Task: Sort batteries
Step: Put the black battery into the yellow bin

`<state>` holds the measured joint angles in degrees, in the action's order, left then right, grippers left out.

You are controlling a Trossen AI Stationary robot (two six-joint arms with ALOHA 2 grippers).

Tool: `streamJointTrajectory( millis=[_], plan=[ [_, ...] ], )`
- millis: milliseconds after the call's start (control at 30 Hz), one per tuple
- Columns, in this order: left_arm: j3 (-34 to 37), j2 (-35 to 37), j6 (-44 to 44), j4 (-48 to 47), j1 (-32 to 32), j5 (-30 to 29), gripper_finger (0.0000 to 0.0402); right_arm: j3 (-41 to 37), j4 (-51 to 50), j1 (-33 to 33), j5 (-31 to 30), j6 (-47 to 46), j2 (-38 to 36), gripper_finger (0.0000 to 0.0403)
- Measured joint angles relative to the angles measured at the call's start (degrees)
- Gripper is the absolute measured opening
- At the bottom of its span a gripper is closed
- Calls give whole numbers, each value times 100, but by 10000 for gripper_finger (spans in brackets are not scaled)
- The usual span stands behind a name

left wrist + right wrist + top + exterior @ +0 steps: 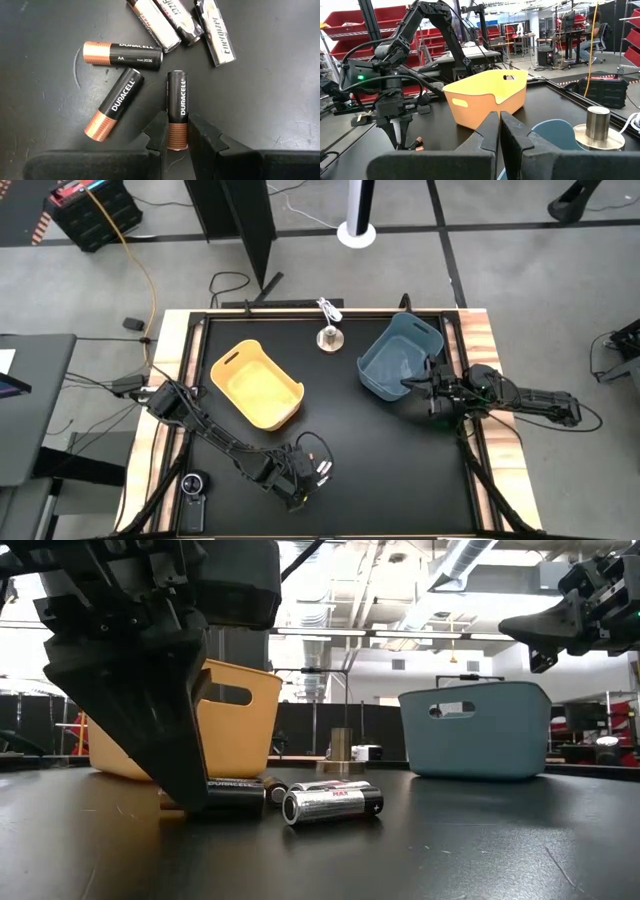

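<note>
Several batteries lie in a loose cluster on the black table near its near edge (322,470). In the left wrist view three are black with copper ends (120,97) and three are silvery with dark ends (180,20). My left gripper (177,119) stands over them, pointing down, shut on one black battery (177,95). In the low view the same gripper (185,790) reaches the tabletop beside the batteries (330,802). My right gripper (499,120) hovers shut above the blue bin's right rim (412,385), holding nothing that shows. My left gripper pinches the black battery at its copper end (177,136) between the two fingers (159,131), one on each long side. The fingers come from above, pointing down. The battery lies flat on the table, apart from its neighbours.
A yellow bin (257,386) sits left of centre and a blue bin (395,360) right of centre. A round metal knob with a white cord (329,338) stands between them near the far edge. The table has wooden side rails (492,390).
</note>
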<state>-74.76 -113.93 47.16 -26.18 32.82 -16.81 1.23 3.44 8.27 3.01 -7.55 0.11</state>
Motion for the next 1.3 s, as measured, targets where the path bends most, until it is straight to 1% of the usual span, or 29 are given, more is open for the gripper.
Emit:
streamJointTrajectory(
  millis=[467,700,967,1100,1233,1300],
  plan=[
    [-14,75,4,-8,11,-88,50,0,-2,1,0,-1,-1,35],
    [-15,402,-95,-65,28,-184,50,2,-2,0,0,-2,-1,35],
    [-15,1150,-229,-539,-11,-929,50,2,-4,0,0,-2,1,35],
    [-15,1634,-343,-791,-94,-1430,50,2,-6,1,0,-1,1,35],
    [-17,2204,-261,-1336,-211,-1970,50,2,-7,0,0,-2,1,35],
    [-17,2461,-109,-1760,-300,-2097,50,2,-6,1,0,-1,1,35]
  ],
)
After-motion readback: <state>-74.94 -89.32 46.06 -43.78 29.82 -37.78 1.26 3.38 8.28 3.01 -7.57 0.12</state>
